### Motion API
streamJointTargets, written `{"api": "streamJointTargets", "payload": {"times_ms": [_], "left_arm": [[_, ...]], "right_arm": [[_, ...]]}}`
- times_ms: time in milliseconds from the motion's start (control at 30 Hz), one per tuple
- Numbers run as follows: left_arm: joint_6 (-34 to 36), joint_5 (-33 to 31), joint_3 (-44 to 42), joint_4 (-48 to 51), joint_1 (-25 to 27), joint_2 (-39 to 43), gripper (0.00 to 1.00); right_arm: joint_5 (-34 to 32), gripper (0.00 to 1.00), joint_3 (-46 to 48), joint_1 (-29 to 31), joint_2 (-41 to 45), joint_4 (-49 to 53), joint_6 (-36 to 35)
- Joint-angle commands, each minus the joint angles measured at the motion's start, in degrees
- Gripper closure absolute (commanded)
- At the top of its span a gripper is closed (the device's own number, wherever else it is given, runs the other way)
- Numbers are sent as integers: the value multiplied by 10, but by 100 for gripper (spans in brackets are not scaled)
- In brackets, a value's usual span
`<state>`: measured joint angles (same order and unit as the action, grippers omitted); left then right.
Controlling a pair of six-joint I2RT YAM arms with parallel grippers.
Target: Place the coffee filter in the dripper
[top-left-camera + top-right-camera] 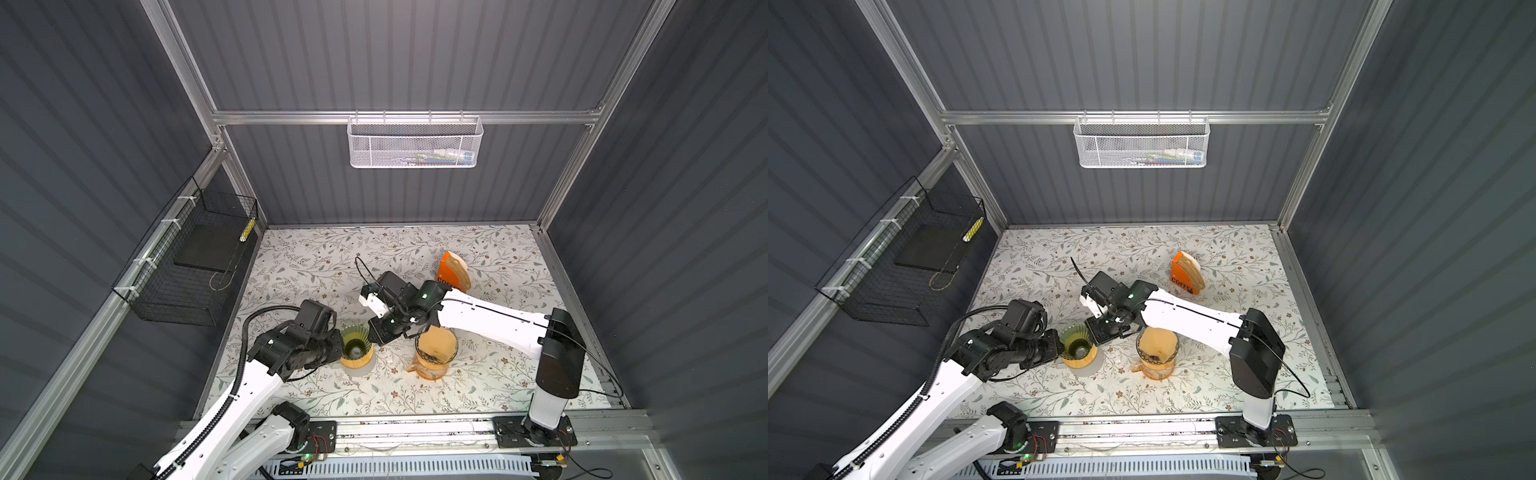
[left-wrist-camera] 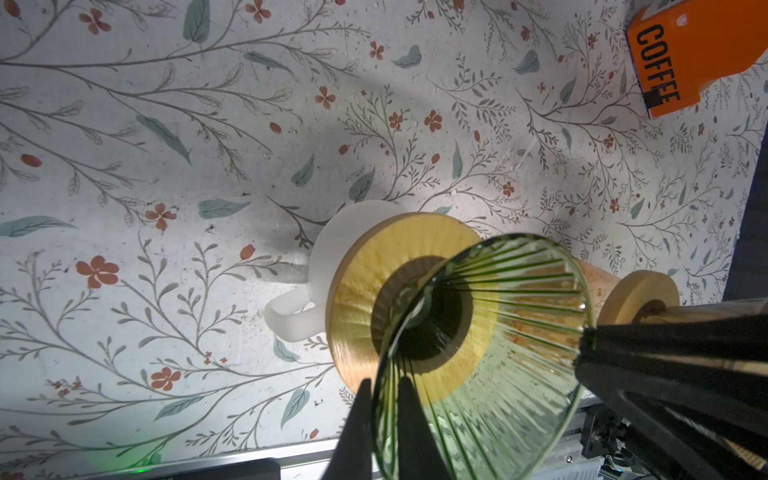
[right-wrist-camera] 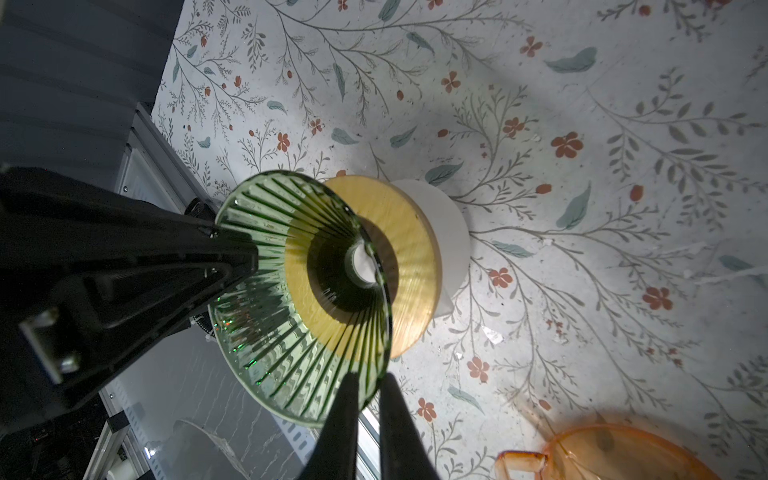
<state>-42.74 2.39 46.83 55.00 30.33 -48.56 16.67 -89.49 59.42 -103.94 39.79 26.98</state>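
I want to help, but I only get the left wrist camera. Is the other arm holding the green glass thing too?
Observer: Yes. In the right wrist view the right gripper has its fingers pinching the rim of the green dripper.
Operator: Where are the paper filters?
Observer: In a top view, spare filters stick out of the orange coffee box.
Operator: Is any filter out already?
Observer: A paper filter sits in the orange glass dripper beside the green one.

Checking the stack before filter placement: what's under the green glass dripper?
The green glass dripper sits by its wooden collar on a white mug, handle showing. The collar hides most of the mug's inside.
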Motion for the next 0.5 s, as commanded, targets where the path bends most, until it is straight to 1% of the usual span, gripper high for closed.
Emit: {"api": "streamJointTargets", "payload": {"times_ms": [0, 267, 333, 400, 467], "left_arm": [[-4, -1, -4, 11, 0, 4, 86], [19, -15, 42, 15, 1, -21, 86], [21, -17, 51, 14, 0, -24, 85], [22, -22, 58, 13, 1, -27, 82], [23, -25, 65, 14, 0, -29, 82]], "right_arm": [[-12, 87, 10, 3, -12, 18, 0], [-28, 86, -22, 3, -11, 31, -16], [-31, 85, -29, 3, -8, 35, -19], [-35, 84, -35, 3, -6, 38, -21], [-37, 82, -40, 2, -2, 40, -23]]}}
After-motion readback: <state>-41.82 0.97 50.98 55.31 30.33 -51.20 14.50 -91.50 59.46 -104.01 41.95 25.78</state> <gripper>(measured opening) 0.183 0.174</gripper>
